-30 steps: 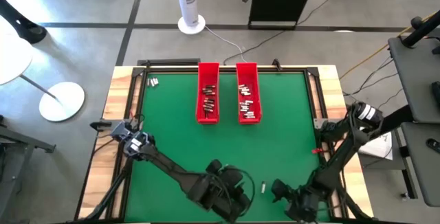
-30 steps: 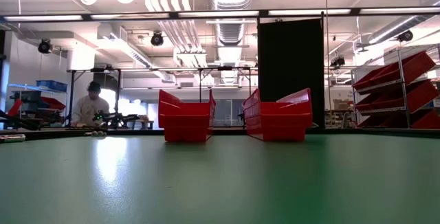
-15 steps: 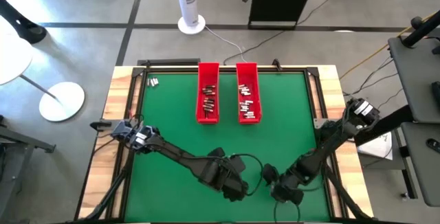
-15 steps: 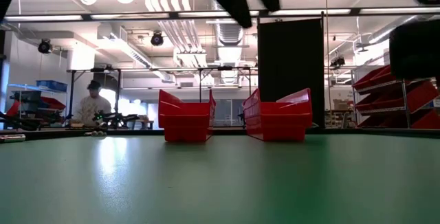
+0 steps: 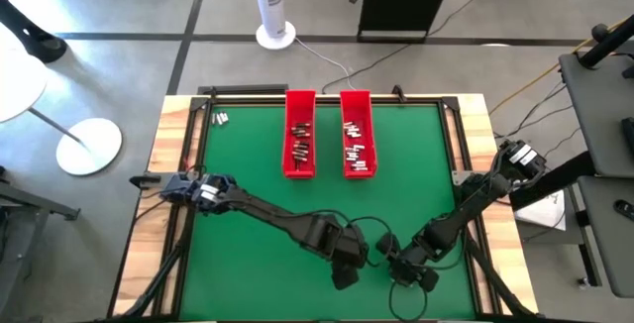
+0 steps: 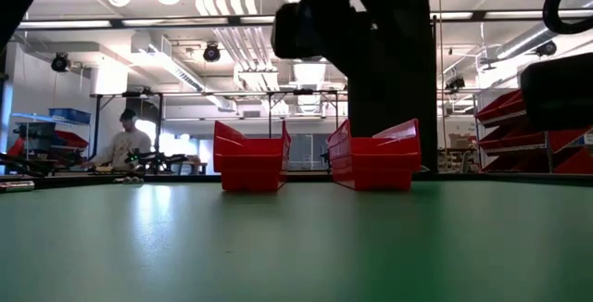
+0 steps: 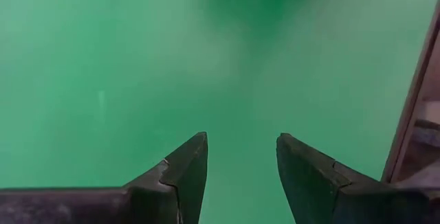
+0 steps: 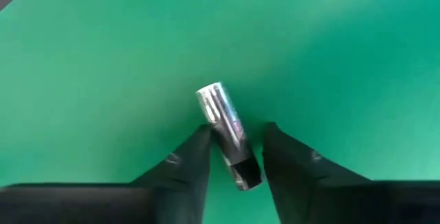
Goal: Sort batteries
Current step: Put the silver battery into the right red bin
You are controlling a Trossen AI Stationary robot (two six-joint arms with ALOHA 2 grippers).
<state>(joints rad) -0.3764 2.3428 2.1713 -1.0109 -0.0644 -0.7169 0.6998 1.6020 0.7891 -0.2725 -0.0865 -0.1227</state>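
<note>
One silvery battery (image 8: 227, 133) lies on the green mat near the table's near edge. My right gripper (image 8: 235, 136) is over it, pointing steeply down. It is open, with one finger on each side of the battery's nearer half. In the high view that gripper (image 5: 391, 261) covers the battery. My left gripper (image 7: 242, 157) hangs open over bare mat just to the left (image 5: 345, 273), with nothing between its fingers. More batteries lie in two red trays (image 5: 300, 147) (image 5: 358, 147) at the far middle. My right gripper comes at the battery from above with its fingers along the two long sides. One finger (image 8: 194, 148) looks to be against the battery's side (image 8: 214, 129). Green mat shows between the battery and the other finger (image 8: 282, 148). I cannot tell whether it touches. The battery lies on the mat.
Two loose batteries (image 5: 221, 118) lie at the far left corner of the mat. A black frame (image 5: 193, 164) borders the mat. The two arms stand close together near the front middle. In the low view dark arm parts (image 6: 371, 24) hang in front of the trays (image 6: 250, 168).
My right gripper has gone toward the table's far side and come down over the loose battery, which it now covers in the high view. My left gripper has come a little lower, turning about its wrist, and now stands close beside the right one.
</note>
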